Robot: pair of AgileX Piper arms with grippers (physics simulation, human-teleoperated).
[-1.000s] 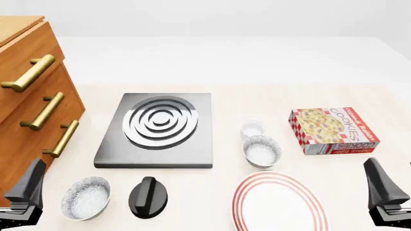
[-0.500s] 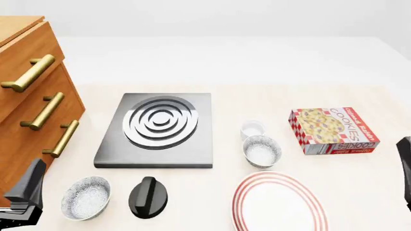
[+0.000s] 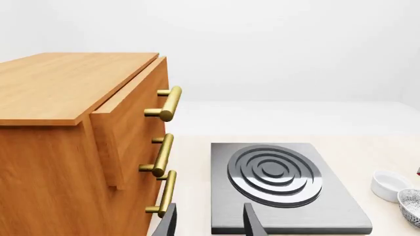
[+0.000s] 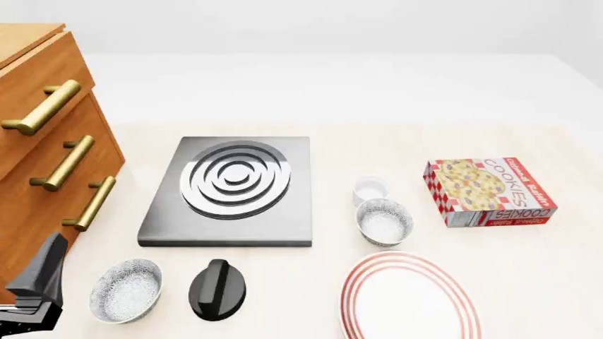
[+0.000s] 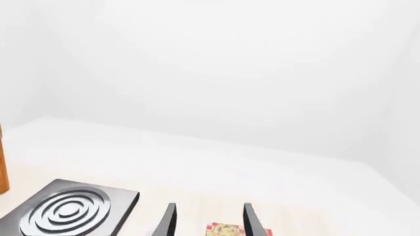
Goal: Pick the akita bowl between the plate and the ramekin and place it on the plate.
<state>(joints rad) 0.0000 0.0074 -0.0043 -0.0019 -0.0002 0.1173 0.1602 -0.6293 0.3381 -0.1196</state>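
The akita bowl, speckled white inside with a dark rim, sits between the small white ramekin behind it and the red-ringed plate in front of it. The left wrist view catches the ramekin and the bowl's edge at its border. My left gripper hovers at the near left corner, far from the bowl; its fingers stand open and empty. The right gripper is outside the front view. In its own wrist view the right gripper is open, empty, and raised high above the table.
An identical speckled bowl and a black knob lie near the front left. A grey stove burner occupies the middle, with a wooden drawer cabinet on the left. A cookies box rests right of the bowl.
The right gripper has moved rightward out of the front view. The left gripper and all objects on the table have stayed put.
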